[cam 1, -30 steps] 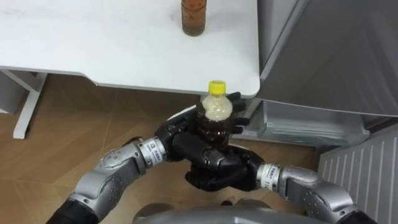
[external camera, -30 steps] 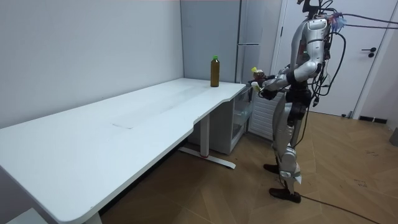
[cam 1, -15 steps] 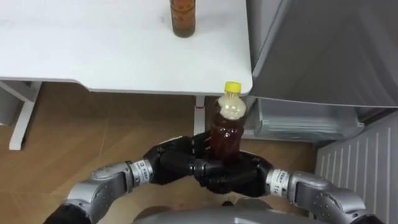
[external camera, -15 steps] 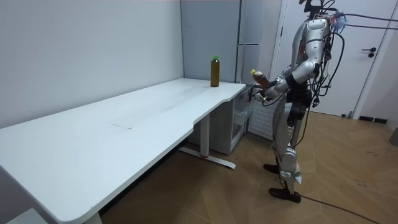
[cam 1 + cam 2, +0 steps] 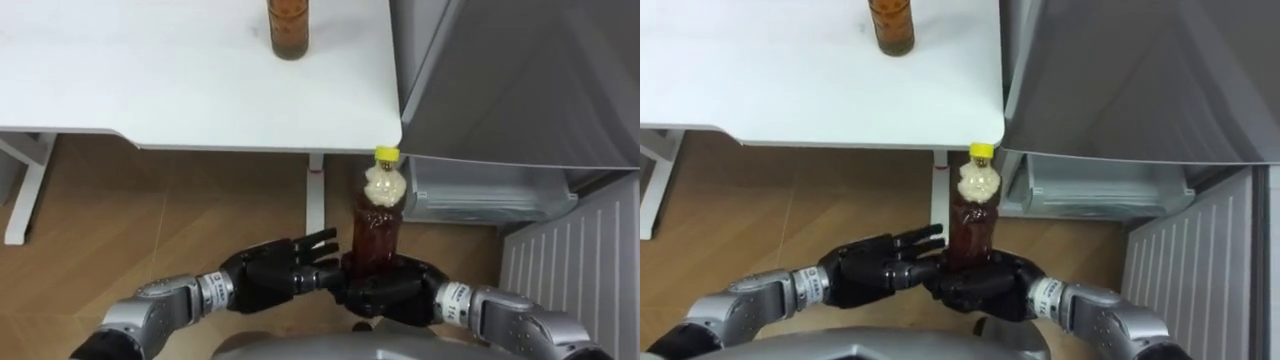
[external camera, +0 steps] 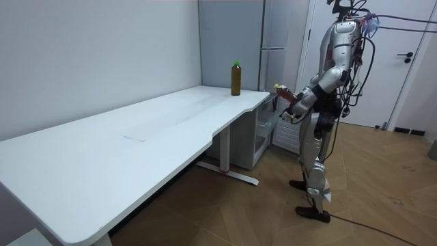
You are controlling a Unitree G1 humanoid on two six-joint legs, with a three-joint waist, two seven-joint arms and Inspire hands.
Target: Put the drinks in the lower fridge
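A dark tea bottle with a yellow cap (image 5: 378,232) stands upright in front of me, below the table's corner. My right hand (image 5: 388,291) is curled round its base. My left hand (image 5: 272,273) lies just left of the bottle with its fingers straight, their tips close to the bottle's side. A second bottle of brown drink (image 5: 288,25) stands on the white table (image 5: 150,90) near its far edge; it has a green cap in the room view (image 6: 236,77). The lower fridge compartment (image 5: 490,195) is open to the right of the held bottle.
The grey fridge front (image 5: 520,80) rises at the right. A white ribbed door panel (image 5: 570,265) stands at the lower right. Wooden floor (image 5: 120,230) lies under the table, whose white leg (image 5: 316,195) stands behind the bottle. I stand at the table's end by the fridge (image 6: 273,41).
The held bottle has moved right, toward the fridge. My left hand has let go of it and straightened its fingers; the right hand keeps hold.
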